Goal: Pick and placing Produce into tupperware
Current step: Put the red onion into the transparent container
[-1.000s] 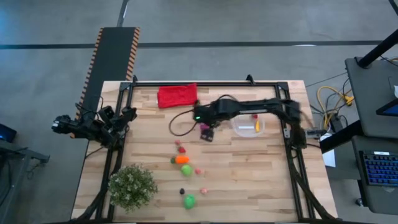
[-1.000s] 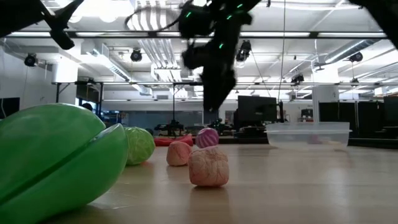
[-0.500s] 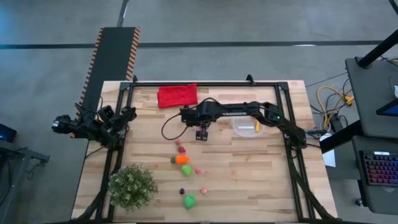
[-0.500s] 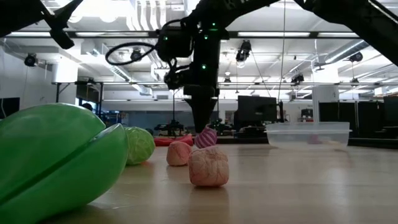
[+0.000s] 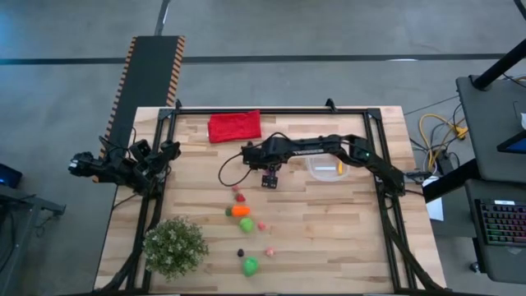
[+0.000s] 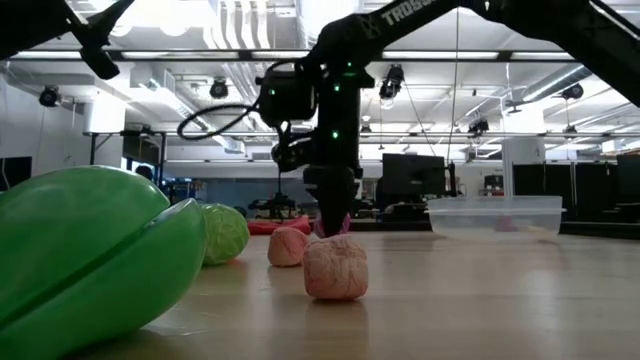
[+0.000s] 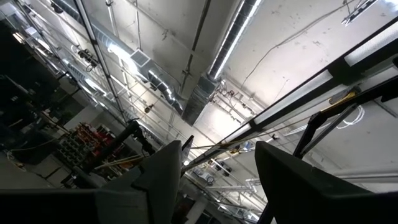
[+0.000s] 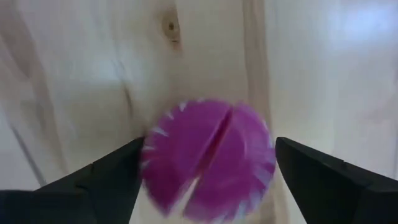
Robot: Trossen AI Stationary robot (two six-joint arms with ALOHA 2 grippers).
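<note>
A magenta toy piece (image 8: 208, 162) with white edge marks lies on the wooden table, left of the clear round tub (image 5: 313, 171). The tub also shows in the low view (image 6: 495, 216) and has a yellow piece (image 5: 339, 167) inside. My right gripper (image 8: 209, 146) is open and points down over the magenta piece, one finger (image 8: 106, 180) on each side of it. More produce lies nearer: red (image 5: 239, 194), orange (image 5: 241, 210), green (image 5: 246, 224), pink (image 5: 261, 225) and a big green piece (image 5: 250, 265). My left gripper (image 7: 217, 149) is open and empty, over the table's left side (image 5: 123, 164). My right gripper comes at the magenta piece from above, fingers pointing down, one finger close against each of its two opposite sides (image 8: 149, 155). I cannot tell whether the fingers touch it. The piece rests on the table.
A red cloth (image 5: 234, 126) lies at the far edge. A bushy green potted plant (image 5: 174, 245) stands at the near left corner. A black frame (image 5: 164, 148) runs around the table. Bare wood lies at the near right.
My right gripper has come down from well above the table onto the magenta piece, so that its fingers now stand around it at table height. The magenta piece has stayed where it was.
</note>
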